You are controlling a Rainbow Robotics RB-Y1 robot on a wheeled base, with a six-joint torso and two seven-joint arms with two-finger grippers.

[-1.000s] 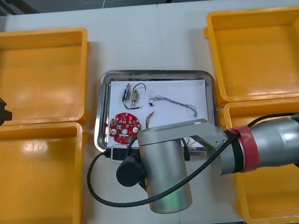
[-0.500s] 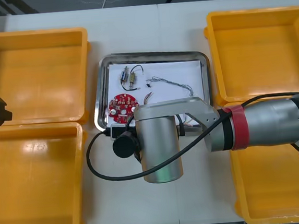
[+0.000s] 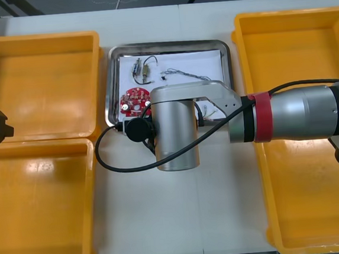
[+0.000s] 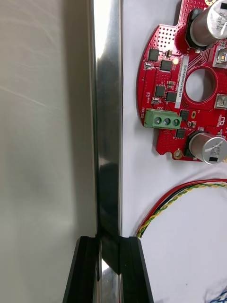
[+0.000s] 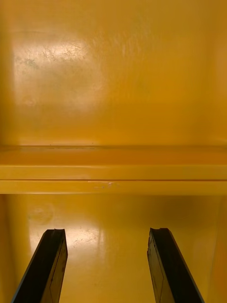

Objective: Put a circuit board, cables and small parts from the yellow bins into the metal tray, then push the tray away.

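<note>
The right claw (image 4: 109,242) pinches the rim of the tray (image 3: 110,78), with 1 finger on the table (image 3: 166,222) side and 1 inside, the shiny edge gripped between them. Its arm reaches in from the right, over the tray's near part. The tray sits on the table between the 4 bins (image 3: 41,85), level with the far pair. On its white lining lies the board (image 3: 133,100), just inside the pinched rim. A red and yellow cable (image 4: 189,191) curls beside the board, near the inner finger. Small parts (image 3: 142,71) and a thin twisted cable (image 3: 192,75) lie toward the far side. The left claw (image 5: 106,233) hangs spread wide above the meeting rims of the 2 left bins.
</note>
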